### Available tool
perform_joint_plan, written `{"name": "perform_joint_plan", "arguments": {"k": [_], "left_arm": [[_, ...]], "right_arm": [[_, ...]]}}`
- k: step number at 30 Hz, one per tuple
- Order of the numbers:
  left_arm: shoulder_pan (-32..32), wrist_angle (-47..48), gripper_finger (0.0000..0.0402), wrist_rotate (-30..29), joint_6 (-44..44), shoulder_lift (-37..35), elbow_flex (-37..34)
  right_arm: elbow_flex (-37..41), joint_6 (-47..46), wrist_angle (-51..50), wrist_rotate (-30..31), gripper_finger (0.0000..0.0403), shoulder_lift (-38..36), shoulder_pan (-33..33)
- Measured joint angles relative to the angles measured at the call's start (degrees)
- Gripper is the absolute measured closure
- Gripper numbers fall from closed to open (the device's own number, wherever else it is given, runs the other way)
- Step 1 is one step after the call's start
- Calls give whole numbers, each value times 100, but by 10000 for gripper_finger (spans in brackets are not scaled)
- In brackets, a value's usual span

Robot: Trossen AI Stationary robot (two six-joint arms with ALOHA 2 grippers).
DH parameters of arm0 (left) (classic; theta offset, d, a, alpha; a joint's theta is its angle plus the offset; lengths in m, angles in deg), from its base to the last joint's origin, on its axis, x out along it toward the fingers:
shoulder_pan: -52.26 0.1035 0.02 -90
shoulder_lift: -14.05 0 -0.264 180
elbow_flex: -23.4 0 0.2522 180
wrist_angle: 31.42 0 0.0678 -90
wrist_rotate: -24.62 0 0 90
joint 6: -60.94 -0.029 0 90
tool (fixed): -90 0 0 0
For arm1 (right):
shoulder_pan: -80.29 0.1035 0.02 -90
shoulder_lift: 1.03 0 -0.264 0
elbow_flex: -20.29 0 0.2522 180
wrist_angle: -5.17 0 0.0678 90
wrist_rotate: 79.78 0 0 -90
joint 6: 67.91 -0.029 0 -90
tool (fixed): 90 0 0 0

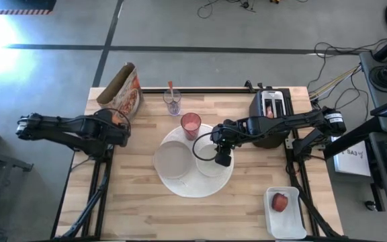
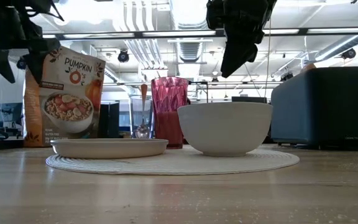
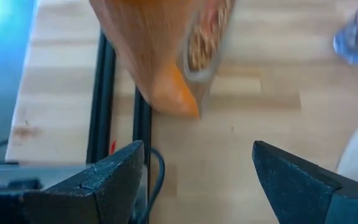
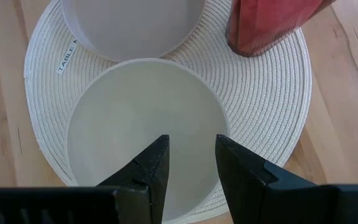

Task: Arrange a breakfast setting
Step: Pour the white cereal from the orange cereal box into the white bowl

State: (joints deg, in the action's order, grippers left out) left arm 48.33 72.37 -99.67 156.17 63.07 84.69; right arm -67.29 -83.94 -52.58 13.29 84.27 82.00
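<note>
High view: one pink tumbler (image 1: 191, 124), two white dishes (image 1: 172, 160), one apple (image 1: 280, 202).

I am working over a pale wooden table (image 1: 133, 208) standing on grey concrete floor (image 1: 180, 27); cables (image 1: 334, 60) are trailing at two o'clock, ceiling pipes (image 2: 154, 18) running overhead.
</note>
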Motion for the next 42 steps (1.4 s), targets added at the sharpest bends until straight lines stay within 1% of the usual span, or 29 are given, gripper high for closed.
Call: {"name": "perform_joint_plan", "arguments": {"k": [2, 5, 9, 15, 21, 28, 33, 38, 42], "left_arm": [[147, -2, 118, -248, -11, -8, 0], [362, -2, 118, -445, -132, -9, 0], [689, 0, 118, -618, -380, -1, -5], [1169, -2, 118, -1102, -872, 17, -16], [1432, -168, 118, -1410, -1260, 104, -204], [1432, -1191, 118, -2272, -1432, 101, -796], [1432, -2165, 118, -2813, -1853, 110, -1210], [1432, -2931, 118, -3077, -2191, 108, -1500], [1430, -3070, 118, -3073, -2325, 108, -1545]], "right_arm": [[0, 0, 1, 2, 282, 0, 1], [0, -1, 2, 1, 282, 0, 1], [0, 0, 2, 0, 282, 0, 2], [0, 0, 4, 1, 282, 0, 1], [0, -1, 7, 2, 282, 0, 2], [0, 0, 11, 0, 282, 0, 2], [0, 0, 15, 1, 282, 0, 2], [0, 0, 17, 0, 282, 0, 1], [0, 0, 17, 2, 282, 0, 1]]}}
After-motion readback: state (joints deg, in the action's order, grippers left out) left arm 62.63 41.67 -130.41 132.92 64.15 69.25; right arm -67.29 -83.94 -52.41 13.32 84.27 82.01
